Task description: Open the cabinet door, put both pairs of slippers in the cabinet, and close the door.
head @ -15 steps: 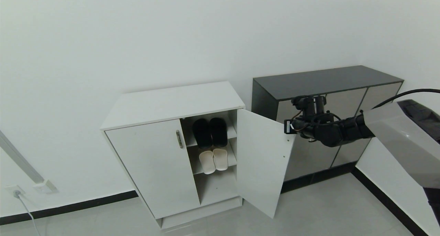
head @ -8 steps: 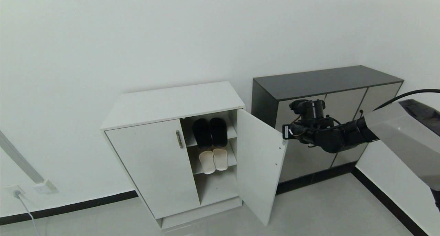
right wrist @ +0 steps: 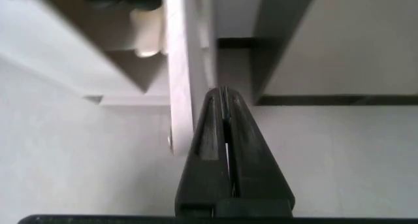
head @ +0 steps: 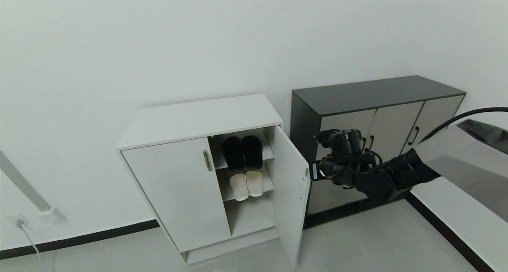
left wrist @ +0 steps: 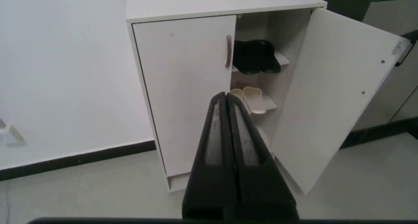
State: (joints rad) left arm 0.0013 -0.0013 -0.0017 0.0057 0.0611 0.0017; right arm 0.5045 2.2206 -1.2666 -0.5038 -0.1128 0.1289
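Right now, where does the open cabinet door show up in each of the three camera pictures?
Head view: the open door stands ajar at picture centre, beside the shelves.
Left wrist view: the door shows its inner face, next to the shelves.
Right wrist view: seen edge-on, a white slab by the right end effector.
Shared landmark: the white slippers inside.

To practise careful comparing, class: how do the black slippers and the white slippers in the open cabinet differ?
Colour: the black slippers are dark, the white slippers pale. Place: the black slippers sit on the upper shelf, the white slippers on the middle shelf just below. Both pairs lie side by side inside the white cabinet, its right door ajar.
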